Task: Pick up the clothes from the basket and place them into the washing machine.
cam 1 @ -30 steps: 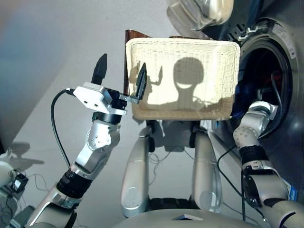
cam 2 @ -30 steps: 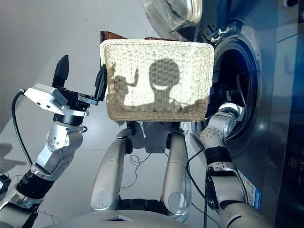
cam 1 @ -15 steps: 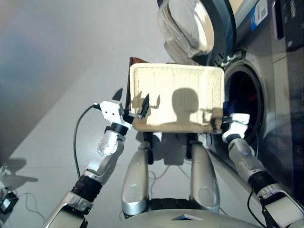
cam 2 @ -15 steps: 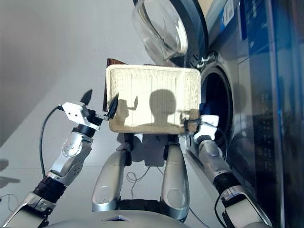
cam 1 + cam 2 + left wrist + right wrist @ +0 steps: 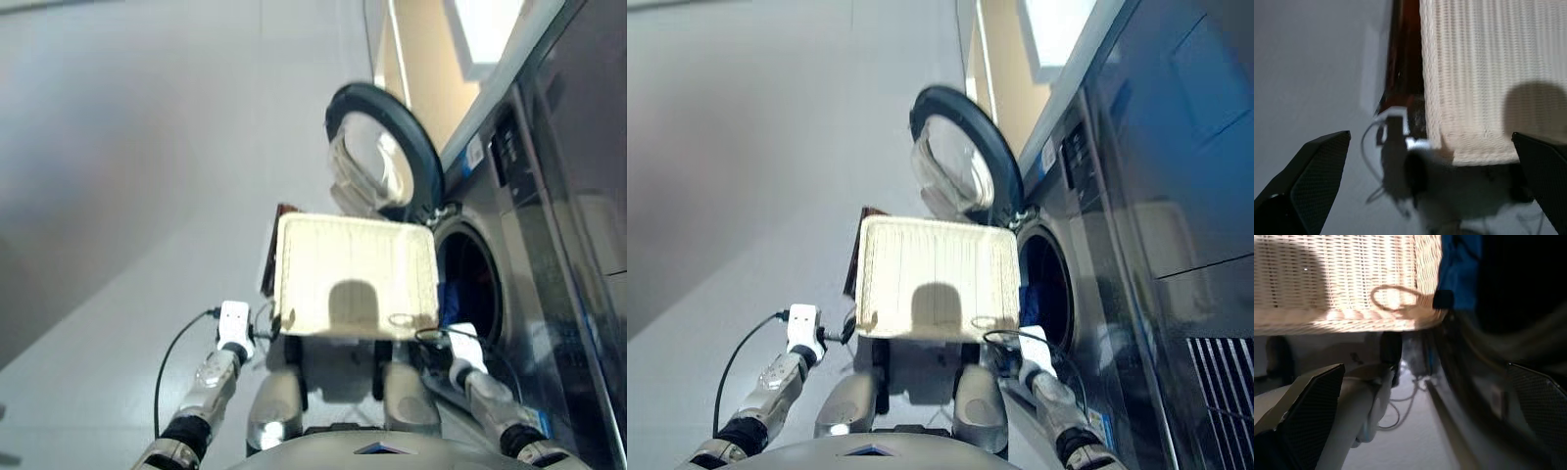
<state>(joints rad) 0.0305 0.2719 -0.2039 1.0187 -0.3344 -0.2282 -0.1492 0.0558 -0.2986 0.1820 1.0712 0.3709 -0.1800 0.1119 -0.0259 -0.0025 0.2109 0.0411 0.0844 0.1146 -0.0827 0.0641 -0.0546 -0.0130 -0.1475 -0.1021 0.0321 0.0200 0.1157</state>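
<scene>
The left gripper (image 5: pixel 1430 191) hangs low at the scene's left, just beside the near left corner of the basket (image 5: pixel 294 264), its two black fingers (image 5: pixel 1308 181) spread wide apart with nothing between them. A black cable loops down from that arm's wrist across the pale grey floor (image 5: pixel 118 196). The cream-white woven basket sits in the middle of the scene, its flat bottom bare and sunlit; no garment lies in it. A dark reddish-brown object (image 5: pixel 1403 58) stands against the basket's left rim. Behind and above the basket, the round glass door (image 5: pixel 384 162) of the washing machine (image 5: pixel 549 245) is swung fully open, its dark rim tilted up toward the far wall. To the right, the machine's glossy dark front rises with its porthole (image 5: pixel 470 294) just beside the basket's right rim; a patch of blue cloth (image 5: pixel 1459 269) shows at the near left edge of the dark opening. The right gripper (image 5: pixel 1425 406) is low at the scene's right, near the mouth of the porthole, its fingers (image 5: pixel 1308 406) likewise spread apart and empty, with a thin cable looping over the basket's near right corner.
</scene>
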